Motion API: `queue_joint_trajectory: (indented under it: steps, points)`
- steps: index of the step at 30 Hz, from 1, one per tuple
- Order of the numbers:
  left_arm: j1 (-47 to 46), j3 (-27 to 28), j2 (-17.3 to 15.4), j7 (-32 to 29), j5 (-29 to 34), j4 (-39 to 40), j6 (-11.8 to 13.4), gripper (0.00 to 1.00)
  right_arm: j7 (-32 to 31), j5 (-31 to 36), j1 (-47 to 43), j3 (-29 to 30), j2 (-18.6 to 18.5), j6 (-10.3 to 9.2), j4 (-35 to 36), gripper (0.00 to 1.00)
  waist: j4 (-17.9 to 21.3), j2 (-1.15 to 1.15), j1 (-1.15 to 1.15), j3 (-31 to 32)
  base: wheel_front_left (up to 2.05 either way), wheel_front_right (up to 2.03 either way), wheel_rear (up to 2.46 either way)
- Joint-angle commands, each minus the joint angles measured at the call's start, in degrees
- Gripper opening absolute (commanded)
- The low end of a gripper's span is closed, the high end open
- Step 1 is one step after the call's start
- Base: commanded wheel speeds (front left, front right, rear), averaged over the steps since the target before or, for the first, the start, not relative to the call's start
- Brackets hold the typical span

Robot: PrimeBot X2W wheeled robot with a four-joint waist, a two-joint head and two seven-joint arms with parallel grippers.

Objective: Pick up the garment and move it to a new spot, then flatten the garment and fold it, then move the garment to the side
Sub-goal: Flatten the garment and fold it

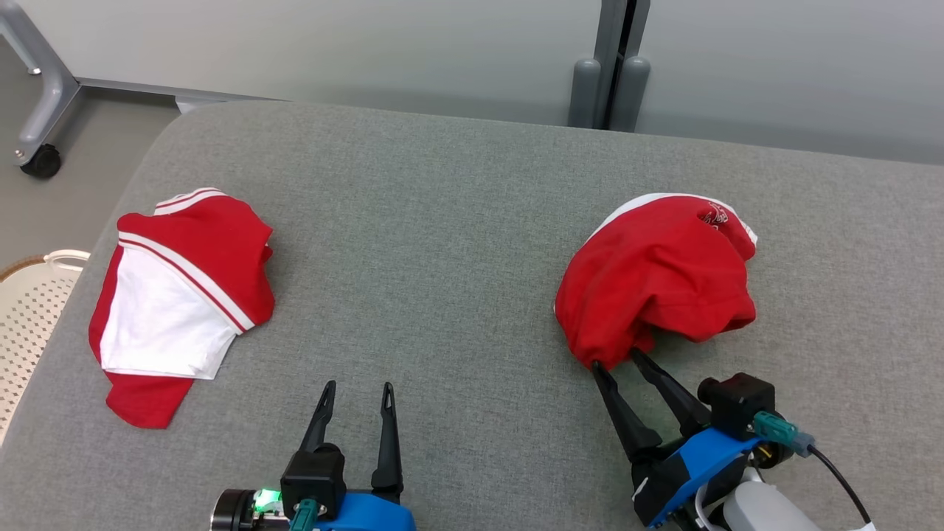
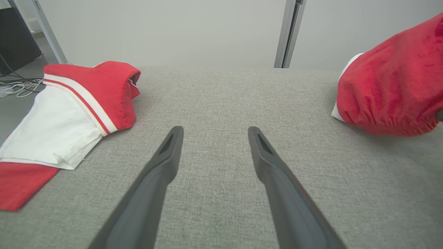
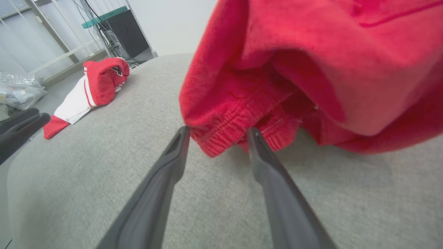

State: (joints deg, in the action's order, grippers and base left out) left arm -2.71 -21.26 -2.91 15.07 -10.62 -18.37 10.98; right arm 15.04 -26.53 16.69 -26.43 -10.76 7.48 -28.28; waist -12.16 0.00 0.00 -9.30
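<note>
- The garment, a crumpled red heap, lies at the right of the head view on the grey table. Its near edge is at the lower left of the heap.
- The right gripper sits at that near edge, jaws apart and nothing pinched yet. In the right wrist view its two tips straddle the gathered hem, which pokes down between them at mid-frame.
- The step in hand looks like the first pick: take the hem and carry the garment to a new spot.
- To do it well, push the tips a little further in before closing, so the jaws bite the thick elastic band and not just its lip. A shallow bite would likely slip once the heap's weight comes on.
- Let the lower finger skim the table so it goes under the cloth without catching the weave.
- Close fully, then lift clear of the table before moving sideways. Dragging would likely roll the heap tighter.
- The bare middle of the table, at the centre of the head view, seems the natural drop spot, with room to spread flat.
- The left gripper, bottom centre-left, is wide open and empty above bare table. It could take a second edge once the garment hangs.
- Steer clear of the folded garment at the left.
</note>
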Motion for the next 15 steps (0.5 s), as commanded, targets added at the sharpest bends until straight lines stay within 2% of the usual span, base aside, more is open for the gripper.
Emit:
queue_joint_trajectory:
  steps: [1, 6, 9, 10, 11, 13, 15]
  points:
    - [-0.2, 0.0, 0.0, 0.2, -0.2, -0.1, -0.2, 1.00, 0.2, -0.4, -0.5, -0.2, 0.2, 0.03, -0.2, 0.87, -0.1, 0.00, 0.00, 0.0, 0.00, 0.00, 0.00]
    - [-0.4, -0.4, 0.0, 0.2, -0.1, -0.1, -0.4, 1.00, 0.2, -0.9, -0.1, -1.4, 0.4, 0.03, -2.0, 0.90, -0.9, 0.00, 0.00, -0.2, 0.00, 0.00, 0.00]
    - [-0.3, -0.4, 0.0, 0.2, -0.2, 0.0, -0.3, 1.00, 0.2, -0.8, 1.0, -1.4, 0.7, 0.03, -3.5, 0.86, -1.3, 0.00, 0.00, -0.5, 0.00, 0.00, 0.00]
    - [-0.2, -0.4, 0.0, 0.2, -0.2, 0.0, -0.4, 1.00, 0.2, -0.8, 1.3, -1.5, 0.9, 0.03, -3.5, 0.80, -1.5, 0.00, 0.00, -0.6, 0.00, 0.00, 0.00]
    - [-0.2, -0.3, 0.0, 0.2, -0.3, -0.1, -0.3, 1.00, 0.2, -0.7, 1.7, -1.4, 1.0, 0.03, -3.1, 0.69, -1.6, 0.00, 0.00, -0.7, 0.00, 0.00, 0.00]
    - [-0.1, -0.2, 0.0, 0.2, -0.6, 0.0, 0.0, 1.00, 0.2, -0.6, 2.1, -0.9, 1.0, 0.03, -1.8, 0.00, -1.7, 0.00, 0.00, -0.8, 0.00, 0.00, 0.00]
    - [0.2, -0.2, 0.0, 0.2, -0.7, 0.0, 0.1, 1.00, 0.2, -0.6, 2.0, -0.3, 0.9, 0.03, 0.0, 0.00, -1.6, 0.00, 0.00, -0.7, 0.00, 0.00, 0.00]
